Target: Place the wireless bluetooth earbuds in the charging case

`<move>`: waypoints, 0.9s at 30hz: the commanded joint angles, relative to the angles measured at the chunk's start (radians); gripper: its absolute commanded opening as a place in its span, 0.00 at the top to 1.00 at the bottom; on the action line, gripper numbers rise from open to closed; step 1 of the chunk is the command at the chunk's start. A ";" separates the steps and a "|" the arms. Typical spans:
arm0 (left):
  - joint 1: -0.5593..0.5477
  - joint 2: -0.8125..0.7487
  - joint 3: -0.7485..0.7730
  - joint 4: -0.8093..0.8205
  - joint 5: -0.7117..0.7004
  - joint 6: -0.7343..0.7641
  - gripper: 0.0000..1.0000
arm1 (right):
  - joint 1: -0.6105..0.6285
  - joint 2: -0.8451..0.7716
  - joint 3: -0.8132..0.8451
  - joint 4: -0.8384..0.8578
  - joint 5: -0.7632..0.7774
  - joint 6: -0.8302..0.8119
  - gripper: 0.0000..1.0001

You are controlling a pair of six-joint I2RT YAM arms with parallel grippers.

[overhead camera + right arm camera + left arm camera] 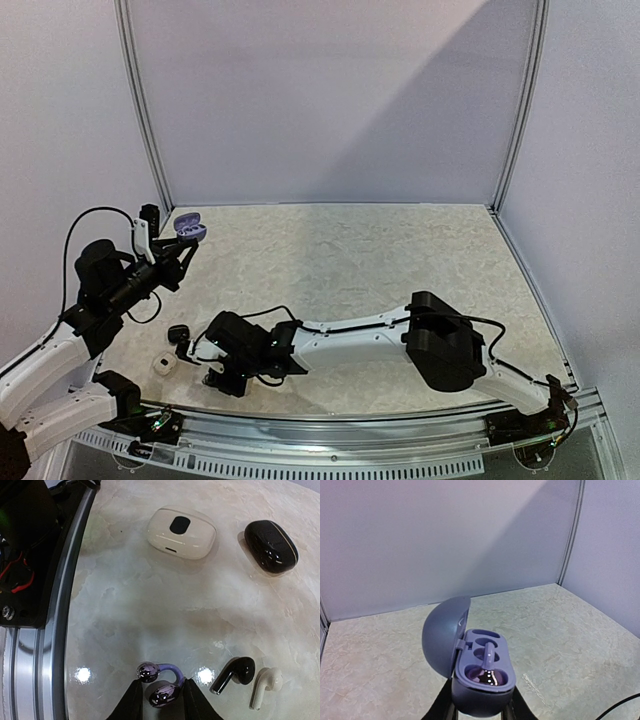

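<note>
**A:** What is on my left?

**B:** Your left gripper [183,242] is raised well beyond the white case [163,365], toward the back wall. Its fingers are clamped on the base of the lavender case [482,680]. The lid [445,637] is swung open to the left, and a seated earbud [488,655] lies in the wells.

**A:** And the white case itself?

**B:** It lies shut on the table [150,605], close to the front rail. The black case [271,546] is to its right, near it but not touching.

**A:** My right hand?

**B:** Your right gripper [162,707] is low over the table, near the white case. It is closing around the lavender earbud [164,694], with the fingers still apart on either side of the lower shiny ball. I cannot tell whether the earbud touches the table.

**A:** Any other loose ones?

**B:** Two. The black earbud [235,674] is just right of the lavender one. The white earbud [265,685] is next to it on the right, not touching. In your right wrist view, both lie nearer the camera than the white case.
</note>
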 commanded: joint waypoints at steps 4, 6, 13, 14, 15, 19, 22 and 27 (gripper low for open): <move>-0.003 0.001 -0.013 0.029 -0.001 0.007 1.00 | 0.006 0.042 0.031 -0.031 -0.007 -0.017 0.75; -0.002 0.003 -0.013 0.031 0.000 0.006 1.00 | 0.007 0.041 0.031 -0.030 -0.006 -0.015 0.77; -0.003 0.008 -0.014 0.035 0.000 0.004 1.00 | 0.005 0.028 0.039 -0.038 -0.002 -0.015 0.83; -0.003 0.008 -0.014 0.035 0.000 0.005 1.00 | 0.004 0.022 0.039 -0.036 -0.003 -0.016 0.83; -0.002 0.006 -0.013 0.035 0.000 0.006 1.00 | 0.004 0.012 0.038 -0.033 -0.005 -0.020 0.84; -0.002 0.004 -0.014 0.035 0.000 0.009 1.00 | 0.002 -0.032 0.019 -0.011 0.004 -0.044 0.85; -0.002 0.003 -0.013 0.035 -0.004 0.010 1.00 | -0.007 -0.085 -0.031 0.044 0.024 -0.040 0.86; -0.002 0.004 -0.014 0.034 -0.009 0.013 1.00 | -0.043 -0.186 -0.147 0.170 0.038 0.028 0.88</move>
